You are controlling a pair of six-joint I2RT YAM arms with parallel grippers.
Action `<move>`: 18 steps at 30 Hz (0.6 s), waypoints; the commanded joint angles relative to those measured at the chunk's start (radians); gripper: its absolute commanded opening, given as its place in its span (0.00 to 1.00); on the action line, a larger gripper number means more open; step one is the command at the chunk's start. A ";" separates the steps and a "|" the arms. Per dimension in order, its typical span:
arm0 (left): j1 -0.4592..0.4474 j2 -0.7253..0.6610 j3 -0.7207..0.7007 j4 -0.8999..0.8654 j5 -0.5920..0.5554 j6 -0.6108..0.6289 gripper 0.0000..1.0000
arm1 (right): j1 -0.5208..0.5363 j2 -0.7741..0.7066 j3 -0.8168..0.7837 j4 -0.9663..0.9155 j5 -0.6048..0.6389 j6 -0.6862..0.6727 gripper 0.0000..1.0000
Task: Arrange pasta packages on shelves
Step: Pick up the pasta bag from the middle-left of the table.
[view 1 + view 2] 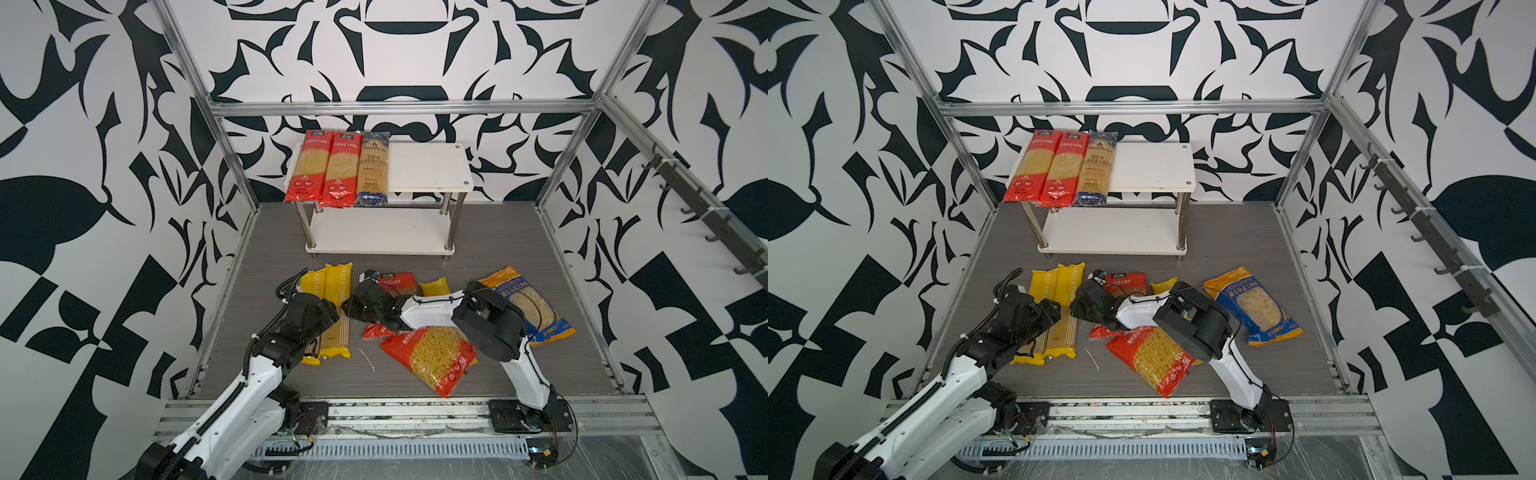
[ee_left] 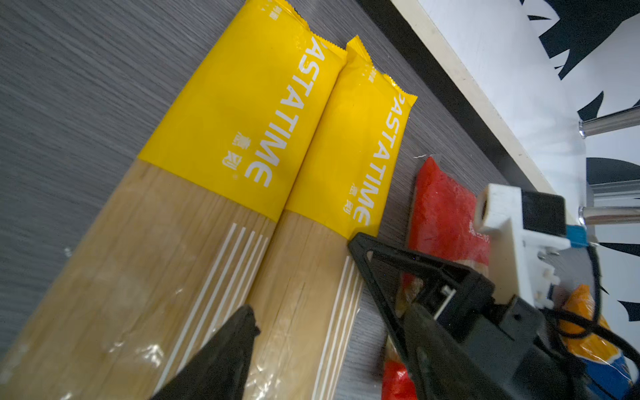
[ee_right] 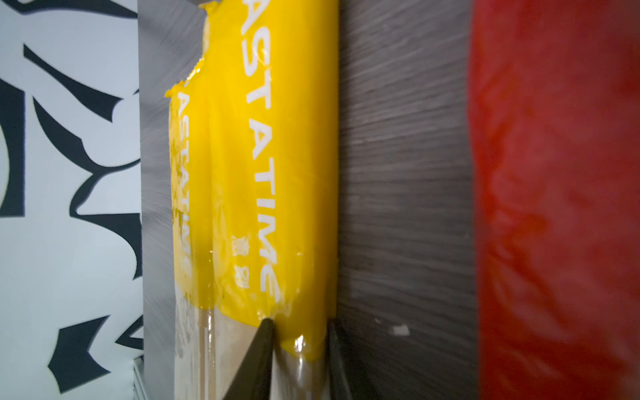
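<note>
Long yellow plastic spaghetti bag (image 3: 273, 173) in my right gripper (image 3: 299, 325): white capitals "PASTATIME"; my right wrist view cuts off the first letter.
Neighbouring long yellow plastic bag (image 2: 221, 114): "PASTATIME" again, white capitals.
Small white characters after both names: I cannot read them.
Blue-and-orange plastic bag (image 1: 528, 305): a row of capitals, too small to read.
Two red plastic spaghetti packs (image 1: 306, 166) (image 1: 338, 168) on the white upper shelf board (image 1: 428, 166): white characters, too small.
Dark-blue plastic pack (image 1: 372, 166): pale script, illegible.

Yellow pack (image 1: 433, 287) mostly under right arm (image 1: 432, 311)
</note>
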 commanded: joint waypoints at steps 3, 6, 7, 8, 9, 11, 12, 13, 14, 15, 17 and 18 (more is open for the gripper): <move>0.004 -0.036 0.002 -0.029 -0.005 -0.008 0.73 | 0.011 -0.025 -0.008 0.035 -0.065 -0.052 0.07; 0.004 -0.062 0.016 -0.049 -0.009 -0.007 0.73 | 0.011 -0.089 -0.010 0.029 -0.081 -0.106 0.01; 0.004 -0.071 0.025 -0.057 -0.009 -0.005 0.72 | 0.011 -0.117 -0.014 0.021 -0.083 -0.124 0.00; 0.004 -0.079 0.033 -0.068 -0.010 -0.002 0.72 | 0.011 -0.148 -0.024 0.012 -0.085 -0.142 0.00; 0.005 -0.085 0.044 -0.077 -0.009 0.001 0.72 | 0.012 -0.177 -0.036 0.004 -0.086 -0.158 0.00; 0.004 -0.097 0.065 -0.092 -0.006 0.007 0.72 | 0.011 -0.251 -0.068 -0.024 -0.093 -0.192 0.00; 0.004 -0.099 0.073 -0.094 -0.002 0.008 0.72 | 0.011 -0.286 -0.087 -0.034 -0.095 -0.207 0.00; 0.005 -0.099 0.080 -0.094 0.005 0.007 0.72 | 0.011 -0.327 -0.114 -0.043 -0.097 -0.222 0.00; 0.004 -0.097 0.086 -0.093 0.015 0.003 0.72 | 0.008 -0.372 -0.148 -0.052 -0.100 -0.235 0.00; 0.005 -0.092 0.091 -0.091 0.029 0.002 0.71 | 0.004 -0.410 -0.179 -0.059 -0.101 -0.245 0.00; 0.003 -0.069 0.097 -0.074 0.060 0.006 0.71 | -0.014 -0.498 -0.262 -0.074 -0.108 -0.255 0.00; 0.001 -0.058 0.093 -0.057 0.081 0.006 0.71 | -0.025 -0.534 -0.298 -0.083 -0.108 -0.257 0.00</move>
